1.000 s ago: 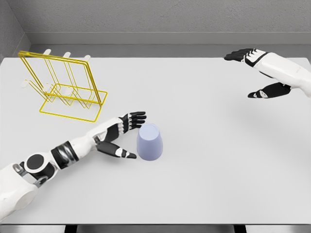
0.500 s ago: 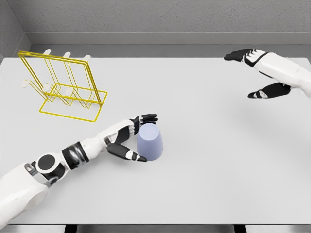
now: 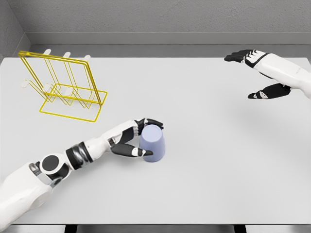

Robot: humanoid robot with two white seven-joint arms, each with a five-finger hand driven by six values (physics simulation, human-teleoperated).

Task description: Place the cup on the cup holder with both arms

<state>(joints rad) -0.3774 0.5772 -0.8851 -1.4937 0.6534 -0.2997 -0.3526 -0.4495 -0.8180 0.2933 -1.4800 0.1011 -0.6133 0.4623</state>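
Observation:
An upside-down pale blue cup (image 3: 156,146) stands on the white table (image 3: 204,160), left of the middle. My left hand (image 3: 154,138) is wrapped around it: the fingers (image 3: 154,122) curl over its far upper edge and the thumb (image 3: 144,153) presses its near side. The yellow wire cup holder (image 3: 53,57) stands at the far left, well apart from the cup. Up at the far right my right hand (image 3: 248,75) hovers open, with nothing in it.
White-tipped pegs (image 3: 47,52) stick out of the holder's top and side. The table's far edge lies short of a grey wall (image 3: 155,19). Its near edge runs along the bottom of the view.
My left hand has slid right and closed around the cup, which shifted slightly to the right. The right arm has stayed still.

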